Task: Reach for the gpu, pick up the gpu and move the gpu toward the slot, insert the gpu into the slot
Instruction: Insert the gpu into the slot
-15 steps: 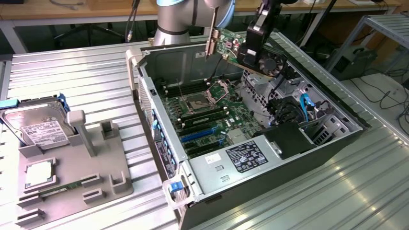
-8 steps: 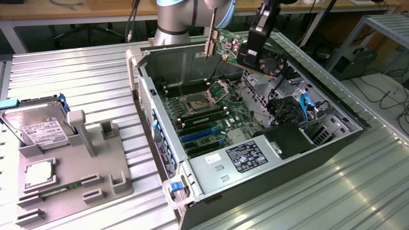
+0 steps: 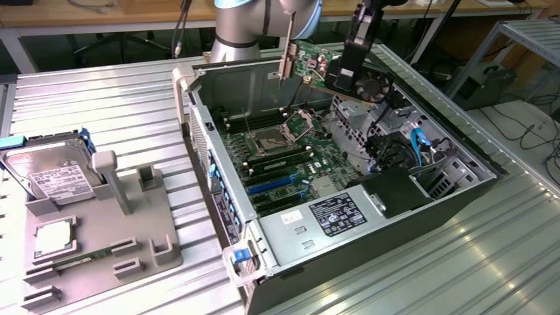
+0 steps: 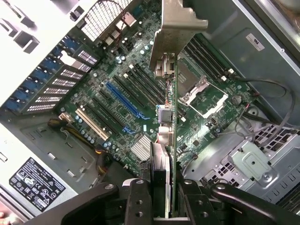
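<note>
The gpu [image 3: 317, 69] is a green card with a black fan and a pale metal bracket. It hangs tilted in the air over the far part of the open computer case. My gripper [image 3: 345, 75] is shut on it from above. In the wrist view the gpu [image 4: 171, 117] shows edge-on, clamped between my black fingers [image 4: 140, 204], with its bracket pointing away from me. The slot [image 4: 123, 99], a long blue strip on the green motherboard, lies well below the card and off to one side, apart from it. That blue slot [image 3: 271, 184] sits mid-board, nearer the camera than the card.
The case walls [image 3: 197, 125] ring the motherboard; a power supply [image 3: 341, 213] fills its near end, and cables and drive bays [image 3: 411, 154] line the exterior view's right. The processor socket [image 3: 267, 141] lies under the card. A grey holder [image 3: 101, 223] carries a hard drive [image 3: 52, 174].
</note>
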Robot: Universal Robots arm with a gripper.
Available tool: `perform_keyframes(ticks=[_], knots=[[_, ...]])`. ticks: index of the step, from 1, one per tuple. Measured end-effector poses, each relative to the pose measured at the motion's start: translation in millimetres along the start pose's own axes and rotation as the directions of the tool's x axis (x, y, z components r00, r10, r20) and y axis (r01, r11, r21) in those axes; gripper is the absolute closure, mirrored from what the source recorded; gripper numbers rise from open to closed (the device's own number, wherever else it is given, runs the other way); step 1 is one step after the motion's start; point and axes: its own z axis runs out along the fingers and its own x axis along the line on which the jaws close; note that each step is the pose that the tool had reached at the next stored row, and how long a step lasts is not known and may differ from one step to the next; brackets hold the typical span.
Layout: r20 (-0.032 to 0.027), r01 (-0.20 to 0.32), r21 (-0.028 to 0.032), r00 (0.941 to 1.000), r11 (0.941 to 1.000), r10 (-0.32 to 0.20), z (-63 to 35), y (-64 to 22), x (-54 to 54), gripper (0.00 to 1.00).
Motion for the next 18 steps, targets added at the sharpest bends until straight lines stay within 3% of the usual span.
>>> perform_keyframes(ticks=[8,18], knots=[[0.0012,0.06,-0.0002,0.9982,0.9982,-0.06,0.0,-0.1,0.0,0.72],[0.0026,0.133,-0.0002,0.9912,0.9912,-0.133,0.0,-0.2,0.2,0.72]])
